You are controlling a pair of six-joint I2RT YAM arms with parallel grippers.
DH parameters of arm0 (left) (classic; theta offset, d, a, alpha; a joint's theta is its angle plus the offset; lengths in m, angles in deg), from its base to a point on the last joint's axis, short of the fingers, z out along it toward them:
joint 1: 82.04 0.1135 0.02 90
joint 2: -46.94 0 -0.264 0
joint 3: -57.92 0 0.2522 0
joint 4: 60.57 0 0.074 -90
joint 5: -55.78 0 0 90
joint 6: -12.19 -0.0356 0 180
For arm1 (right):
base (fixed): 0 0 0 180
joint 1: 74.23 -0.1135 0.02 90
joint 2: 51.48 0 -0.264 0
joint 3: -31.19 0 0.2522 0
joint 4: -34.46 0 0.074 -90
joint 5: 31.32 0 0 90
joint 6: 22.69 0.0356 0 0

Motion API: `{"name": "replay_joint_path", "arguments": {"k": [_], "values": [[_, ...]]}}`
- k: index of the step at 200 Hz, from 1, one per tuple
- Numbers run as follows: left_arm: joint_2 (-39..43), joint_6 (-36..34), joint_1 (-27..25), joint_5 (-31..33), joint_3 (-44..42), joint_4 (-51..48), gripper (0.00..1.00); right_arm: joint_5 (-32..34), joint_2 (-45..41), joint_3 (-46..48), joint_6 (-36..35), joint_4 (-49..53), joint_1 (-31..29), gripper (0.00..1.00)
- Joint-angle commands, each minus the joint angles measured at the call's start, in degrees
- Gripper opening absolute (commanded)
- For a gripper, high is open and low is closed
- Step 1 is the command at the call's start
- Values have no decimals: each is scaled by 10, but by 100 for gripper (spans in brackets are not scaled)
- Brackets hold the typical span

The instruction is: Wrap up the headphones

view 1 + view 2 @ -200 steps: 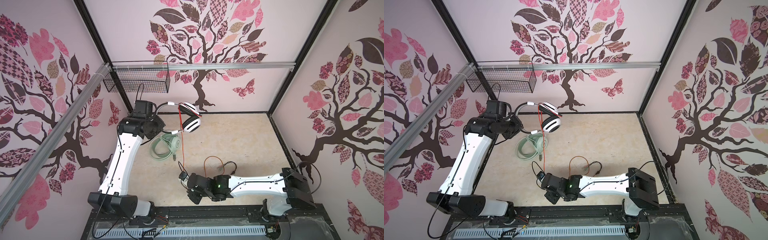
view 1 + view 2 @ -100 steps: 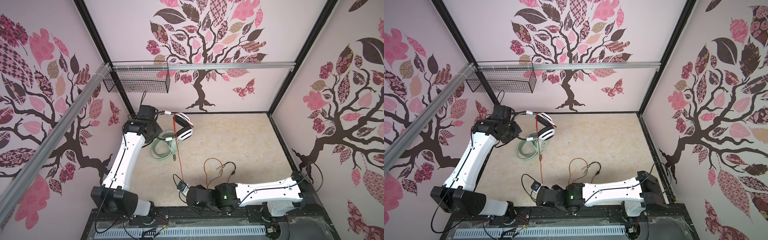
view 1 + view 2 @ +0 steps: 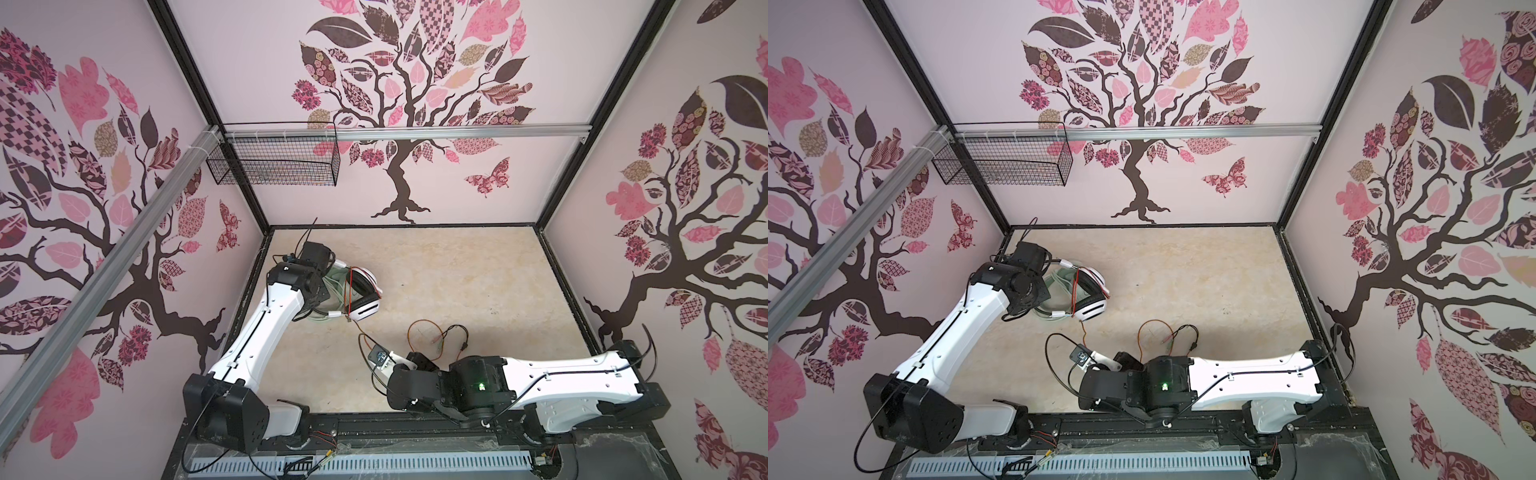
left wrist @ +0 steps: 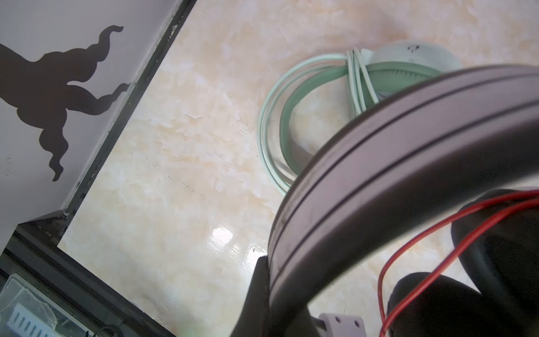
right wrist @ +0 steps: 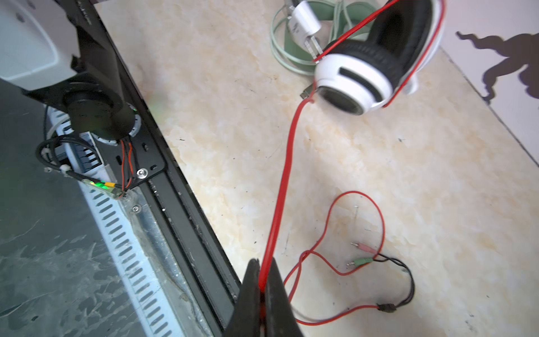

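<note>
The left end effector [image 4: 271, 271] is clamped on the dark headband [image 4: 408, 140] of the white and black headset [image 3: 365, 300]. That headset is at the back left of the marbled surface [image 3: 457, 270], with its two ear cups close together; whether the lower cup touches the surface is hard to tell. A few turns of the orange-red cable [image 5: 280, 186] cross over the cups. Just beside it, on the left arm's side and partly hidden by it, the mint-green headset [image 4: 287, 122] lies flat on the surface, with its pale green cable [image 4: 264, 131] coiled along and across the band. From the lower ear cup the orange-red cable runs in a nearly straight line toward the front edge. There the right end effector [image 5: 260, 287] is pressed together on it, pinching the cord between its black tips. Past that pinch the slack lies on the surface in loose loops, passes a small black splitter [image 5: 385, 307], and ends in a pink plug [image 5: 363, 247] and a green plug [image 5: 360, 262]
</note>
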Motion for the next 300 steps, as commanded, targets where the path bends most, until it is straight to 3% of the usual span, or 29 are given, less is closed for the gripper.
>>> {"name": "replay_joint_path", "arguments": {"k": [1, 44, 90, 147, 211, 273, 300], "values": [[34, 1, -24, 2, -31, 12, 0, 69, -42, -15, 2, 59, -3, 0], [72, 6, -119, 53, -64, -13, 0, 130, -73, -37, 7, 104, -3, 0], [65, 65, -226, 129, -67, -58, 0, 200, -78, -106, -10, 151, -3, 0], [37, 108, -296, 121, -74, -70, 0, 255, -85, -110, -57, 124, 18, 0], [133, 6, -316, 4, -123, 32, 0, 81, -171, 42, -143, -88, 208, 0], [221, -47, -316, -84, -117, 48, 0, -83, -152, 114, -171, -201, 379, 0], [243, -40, -316, -92, -112, 40, 0, -112, -128, 140, -168, -235, 405, 0]]}}
